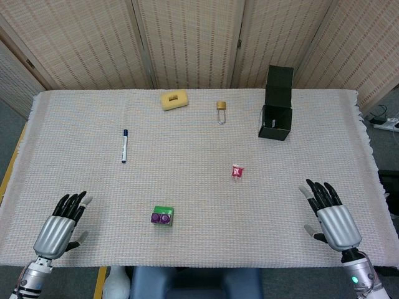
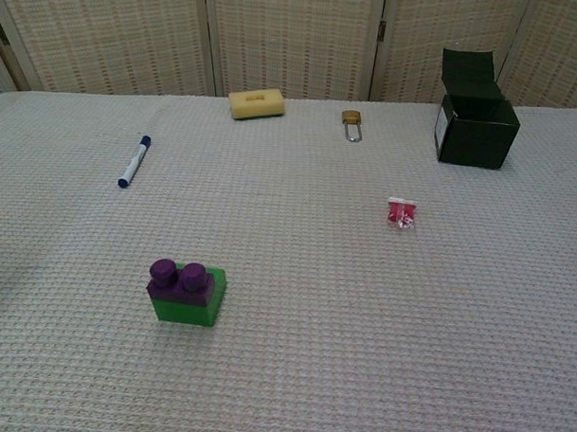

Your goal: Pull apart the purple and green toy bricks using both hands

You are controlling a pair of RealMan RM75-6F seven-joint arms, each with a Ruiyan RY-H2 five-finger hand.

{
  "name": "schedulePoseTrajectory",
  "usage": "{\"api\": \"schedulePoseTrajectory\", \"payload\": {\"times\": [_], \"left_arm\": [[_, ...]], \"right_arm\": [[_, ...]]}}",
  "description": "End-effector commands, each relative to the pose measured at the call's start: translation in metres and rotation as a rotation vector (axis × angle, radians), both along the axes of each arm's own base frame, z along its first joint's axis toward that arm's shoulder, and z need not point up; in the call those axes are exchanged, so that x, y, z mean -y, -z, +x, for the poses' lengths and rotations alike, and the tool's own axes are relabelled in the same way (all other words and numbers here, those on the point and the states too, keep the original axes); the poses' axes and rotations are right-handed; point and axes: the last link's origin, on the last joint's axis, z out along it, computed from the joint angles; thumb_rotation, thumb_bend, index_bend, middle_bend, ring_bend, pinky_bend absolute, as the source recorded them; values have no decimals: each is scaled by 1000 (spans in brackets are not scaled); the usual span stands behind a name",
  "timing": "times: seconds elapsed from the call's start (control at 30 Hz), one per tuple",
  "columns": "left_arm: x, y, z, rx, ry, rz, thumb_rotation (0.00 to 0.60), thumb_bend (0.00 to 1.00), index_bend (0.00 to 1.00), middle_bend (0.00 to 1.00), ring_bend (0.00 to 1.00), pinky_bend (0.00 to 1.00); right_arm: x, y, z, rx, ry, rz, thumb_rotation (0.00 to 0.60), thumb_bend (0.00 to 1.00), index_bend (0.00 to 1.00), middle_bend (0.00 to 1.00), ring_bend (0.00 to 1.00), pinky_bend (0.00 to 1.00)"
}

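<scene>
Currently both my hands sit at the near edge of the table, palms down, fingers spread apart, holding nothing: left hand (image 1: 59, 228) toward the near-left corner, right hand (image 1: 333, 221) toward the near-right corner. Neither shows in the chest view.

Task item: purple brick (image 2: 180, 280) is seated on top of the green brick (image 2: 191, 305), studs up, joined. The pair lies near the near edge, left of centre, well apart from both hands and closer to my left.

Plan for the approach, as I judge it: bring the left hand in first, alone, to pin the green base by its side walls, right to pinch the purple one below its studs, then pull straight up so the base doesn't skid on the woven cloth (image 1: 187, 143).

Writing: none legible on the marker (image 1: 124, 146), padlock (image 1: 221, 111), black box (image 1: 276, 112) or small red packet (image 1: 236, 171).
</scene>
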Motion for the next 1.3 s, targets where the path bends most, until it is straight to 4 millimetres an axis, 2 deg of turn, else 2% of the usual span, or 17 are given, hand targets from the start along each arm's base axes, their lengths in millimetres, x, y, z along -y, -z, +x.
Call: {"api": "schedulePoseTrajectory", "payload": {"times": [0.03,0.13,0.27,0.43,0.67,1.07,1.3], "left_arm": [[-8,15,18,201,43,-10,600,343,228,17,0,5],[-16,25,32,295,13,-31,600,343,360,17,0,0],[-26,32,53,347,-25,-115,600,344,404,7,0,0],[-40,46,76,362,-24,-155,600,362,405,7,0,0],[-53,75,100,325,6,-174,600,363,369,7,0,0],[-54,109,113,251,-30,-215,600,364,371,7,0,0],[-58,119,111,236,-60,-227,600,369,372,7,0,0]], "right_arm": [[2,1,-1,-4,3,-3,600,267,0,0,0,0],[5,4,-1,-10,9,2,600,267,0,0,0,0],[7,4,-2,-15,19,-6,600,267,0,0,0,0],[8,1,-3,-9,34,-28,600,267,0,0,0,0],[15,-2,-7,-7,63,-36,600,267,0,0,0,0],[8,-20,-9,62,51,-67,600,267,0,0,0,0],[7,-29,-13,83,56,-85,600,267,0,0,0,0]]}}
